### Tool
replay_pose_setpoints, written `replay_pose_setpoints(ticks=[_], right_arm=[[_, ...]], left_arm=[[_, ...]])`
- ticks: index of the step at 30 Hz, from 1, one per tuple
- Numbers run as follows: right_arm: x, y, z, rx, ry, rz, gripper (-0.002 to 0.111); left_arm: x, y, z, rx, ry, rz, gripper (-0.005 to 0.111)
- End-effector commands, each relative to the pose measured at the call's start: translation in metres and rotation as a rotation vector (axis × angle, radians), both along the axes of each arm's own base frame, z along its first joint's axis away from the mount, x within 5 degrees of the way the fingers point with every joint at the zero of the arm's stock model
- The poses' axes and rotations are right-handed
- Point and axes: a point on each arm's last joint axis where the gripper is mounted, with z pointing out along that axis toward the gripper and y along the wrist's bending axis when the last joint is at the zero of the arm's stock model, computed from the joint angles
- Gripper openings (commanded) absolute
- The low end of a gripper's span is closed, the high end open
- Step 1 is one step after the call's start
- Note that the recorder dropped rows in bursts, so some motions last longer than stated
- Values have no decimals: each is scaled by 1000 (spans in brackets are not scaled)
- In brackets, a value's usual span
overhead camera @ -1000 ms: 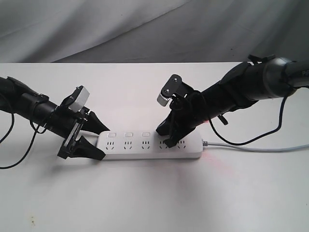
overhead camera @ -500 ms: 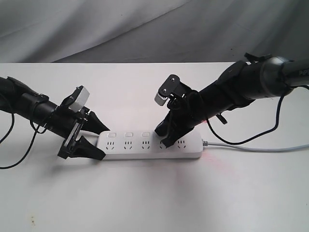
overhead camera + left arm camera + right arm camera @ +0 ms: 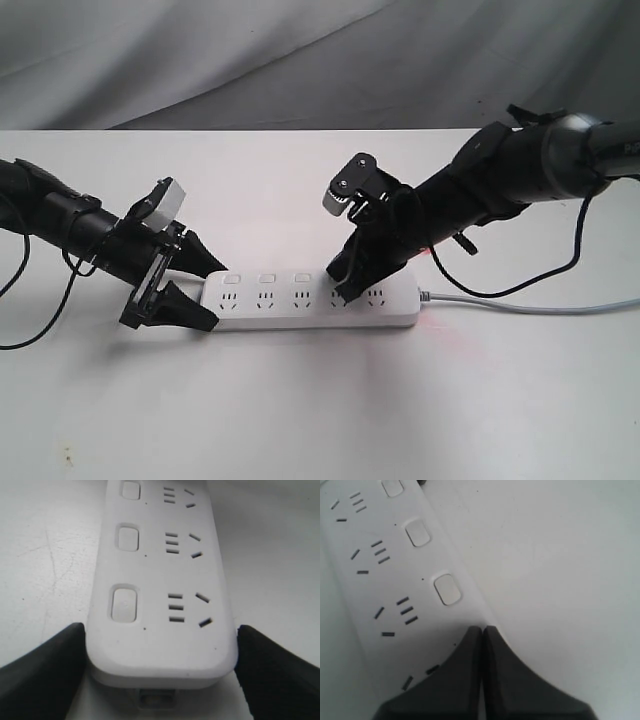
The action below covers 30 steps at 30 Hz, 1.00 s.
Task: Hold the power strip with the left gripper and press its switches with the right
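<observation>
Slightly raised at the wrist since a second ago: right gripper (image 3: 337,286); left gripper (image 3: 218,297) unmoved. Only three switches (image 3: 267,279) countable in the exterior view, the rest hidden under the right gripper's fingers, pressed shut, tips over the strip's far edge, contact unclear. Far end cut off in both wrist views. Power strip (image 3: 300,303): long white bar, rounded ends, flat on the table (image 3: 320,410) mid-scene, left end clamped between the left gripper's wide-set jaws; thin grey cord (image 3: 530,307) trailing right.
</observation>
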Motion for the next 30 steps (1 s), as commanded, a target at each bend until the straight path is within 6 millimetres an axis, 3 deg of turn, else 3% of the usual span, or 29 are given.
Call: replay_pose_setpoints(ticks=[1, 6, 10, 16, 23, 30], right_arm=[[3, -10, -2, -31, -111, 1, 0], [0, -6, 54, 71, -223, 28, 0], [0, -18, 73, 125, -210, 27, 0], [-1, -36, 68, 155, -131, 15, 0], [-17, -44, 45, 85, -98, 31, 0], [-15, -44, 32, 85, -102, 5, 0]], left_arm=[[-14, 12, -33, 181, 45, -87, 45], [-14, 12, -33, 181, 45, -87, 45], [-14, 12, -33, 181, 45, -87, 45], [-14, 12, -33, 181, 45, -87, 45], [-14, 12, -33, 181, 45, -87, 45], [-14, 12, -33, 181, 45, -87, 45]])
